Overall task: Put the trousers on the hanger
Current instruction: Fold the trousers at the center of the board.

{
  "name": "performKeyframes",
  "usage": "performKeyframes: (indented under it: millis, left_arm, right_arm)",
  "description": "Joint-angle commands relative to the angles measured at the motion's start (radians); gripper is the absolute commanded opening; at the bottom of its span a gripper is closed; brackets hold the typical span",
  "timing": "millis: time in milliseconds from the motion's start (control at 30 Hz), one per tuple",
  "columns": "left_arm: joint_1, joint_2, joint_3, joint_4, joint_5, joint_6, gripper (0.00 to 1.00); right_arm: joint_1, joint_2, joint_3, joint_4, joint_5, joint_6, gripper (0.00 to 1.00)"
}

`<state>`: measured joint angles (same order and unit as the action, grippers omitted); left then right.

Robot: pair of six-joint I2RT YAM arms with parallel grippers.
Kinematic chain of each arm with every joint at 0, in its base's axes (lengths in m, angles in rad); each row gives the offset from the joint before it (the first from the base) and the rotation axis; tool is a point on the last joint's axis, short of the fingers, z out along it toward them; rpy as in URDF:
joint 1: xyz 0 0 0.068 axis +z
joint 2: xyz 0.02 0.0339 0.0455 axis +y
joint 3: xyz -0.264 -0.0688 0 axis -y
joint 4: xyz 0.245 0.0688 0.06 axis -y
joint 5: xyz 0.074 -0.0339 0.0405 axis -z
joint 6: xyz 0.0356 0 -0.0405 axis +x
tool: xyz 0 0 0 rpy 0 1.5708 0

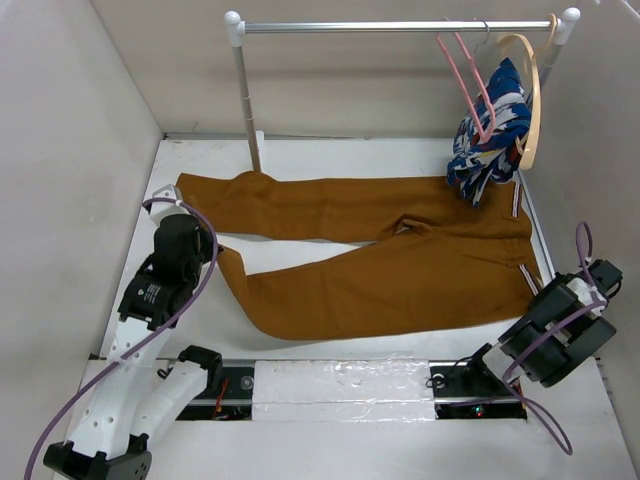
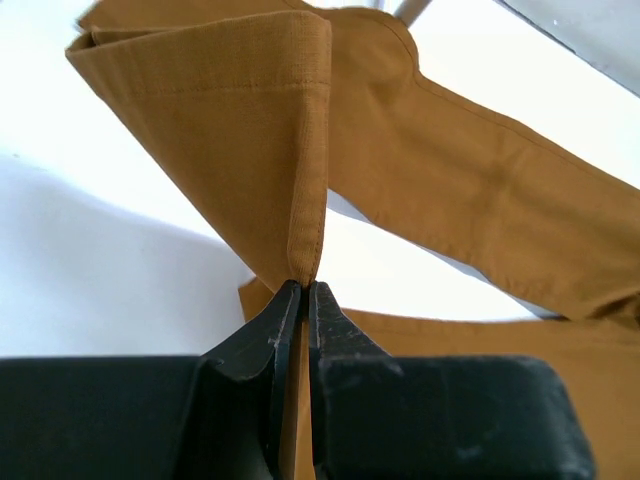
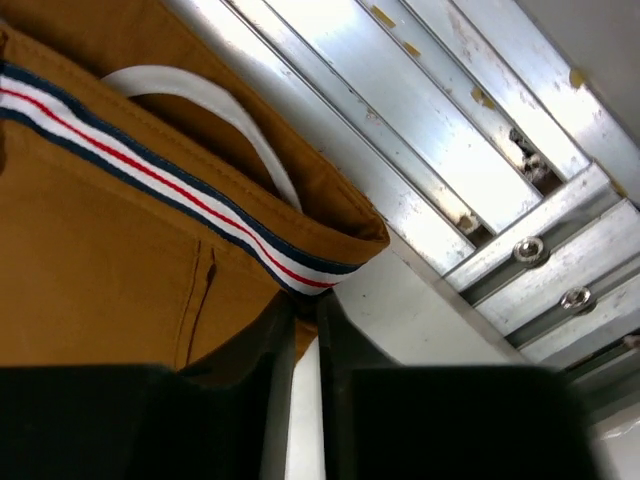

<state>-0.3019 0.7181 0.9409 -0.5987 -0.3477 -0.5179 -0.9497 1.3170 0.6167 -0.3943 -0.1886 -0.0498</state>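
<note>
The rust-brown trousers [image 1: 370, 265] lie spread flat across the table, legs to the left and striped waistband [image 1: 522, 255] to the right. My left gripper [image 1: 213, 243] is shut on the hem of the near leg [image 2: 300, 215], pinching a fold of cloth. My right gripper [image 1: 537, 285] is shut on the near corner of the waistband [image 3: 300, 275], at the striped edge. The pink hanger [image 1: 468, 85] hangs from the rail [image 1: 400, 27] at the back right, well above the trousers.
A pale wooden hanger [image 1: 530, 95] carrying a blue, white and red patterned garment [image 1: 490, 135] hangs beside the pink one. The rail's left post [image 1: 247, 100] stands behind the far leg. White walls close in on both sides. A metal frame [image 3: 470, 130] runs along the right edge.
</note>
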Motion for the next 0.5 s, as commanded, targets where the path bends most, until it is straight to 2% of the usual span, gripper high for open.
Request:
performKeyframes:
  millis: [0, 100, 167, 200, 233, 367, 433, 467]
  left_arm:
    - [-0.005, 0.006, 0.074, 0.014, -0.130, 0.033, 0.00]
    - [-0.005, 0.015, 0.113, -0.006, -0.187, 0.039, 0.00]
    - [-0.005, 0.029, 0.174, -0.030, -0.241, 0.038, 0.00]
    - [0.007, 0.029, 0.174, -0.030, -0.237, 0.036, 0.00]
    - [0.007, 0.046, 0.211, -0.053, -0.229, 0.030, 0.00]
    - [-0.002, 0.106, 0.269, -0.104, -0.235, 0.016, 0.00]
    - [-0.011, 0.121, 0.280, -0.102, -0.299, 0.021, 0.00]
    - [-0.011, 0.132, 0.289, -0.102, -0.313, 0.013, 0.00]
  right_arm:
    - [-0.008, 0.046, 0.038, 0.035, -0.014, -0.051, 0.00]
    - [-0.008, 0.036, 0.057, -0.012, 0.018, -0.076, 0.00]
    - [-0.008, -0.112, 0.078, -0.122, 0.034, -0.105, 0.00]
    - [-0.008, -0.113, 0.089, -0.123, 0.031, -0.105, 0.00]
    - [-0.008, -0.233, 0.103, -0.202, 0.031, -0.110, 0.00]
    - [0.091, -0.387, 0.158, -0.339, 0.168, -0.078, 0.00]
    - [0.091, -0.384, 0.211, -0.380, 0.167, -0.113, 0.00]
    - [0.109, -0.371, 0.253, -0.411, 0.229, -0.119, 0.00]
